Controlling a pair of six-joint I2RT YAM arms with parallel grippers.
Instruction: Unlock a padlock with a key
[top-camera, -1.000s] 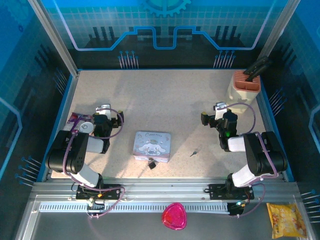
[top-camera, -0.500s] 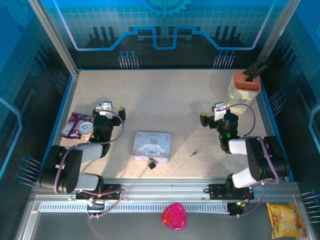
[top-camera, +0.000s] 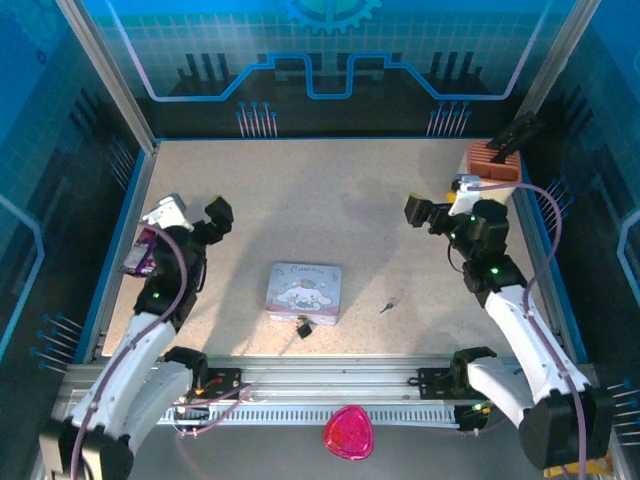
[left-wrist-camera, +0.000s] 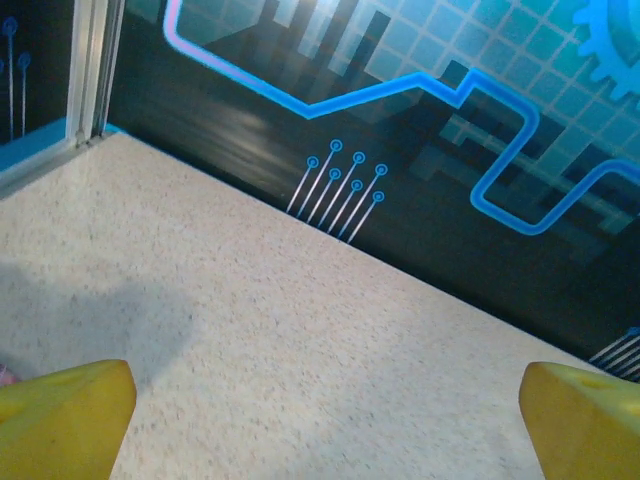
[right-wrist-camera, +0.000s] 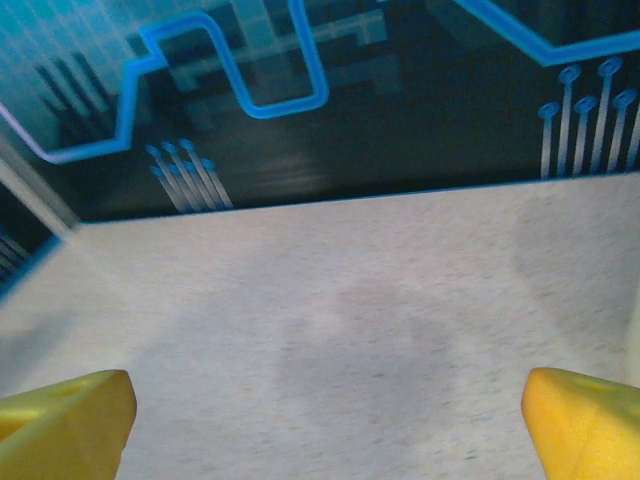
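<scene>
The padlock (top-camera: 303, 326) is a tiny dark thing lying against the near edge of a pastel cartoon tin (top-camera: 304, 291) in the middle of the table. The key (top-camera: 387, 304) is a thin grey sliver to the tin's right. My left gripper (top-camera: 205, 222) hangs open at the left, well away from the padlock, and its yellow fingertips (left-wrist-camera: 62, 420) frame bare table. My right gripper (top-camera: 425, 215) is open at the right, beyond the key, its yellow fingertips (right-wrist-camera: 60, 420) also over bare table. Neither gripper holds anything.
A purple packet (top-camera: 140, 250) lies by the left wall under the left arm. An orange-topped container (top-camera: 492, 160) with a black tool in it stands at the back right, close to the right wrist. A pink object (top-camera: 347, 432) sits on the front rail.
Both arms have unfolded and risen. The left gripper swung out toward the left wall and the right gripper toward the back right. Padlock, key and tin have not moved.
</scene>
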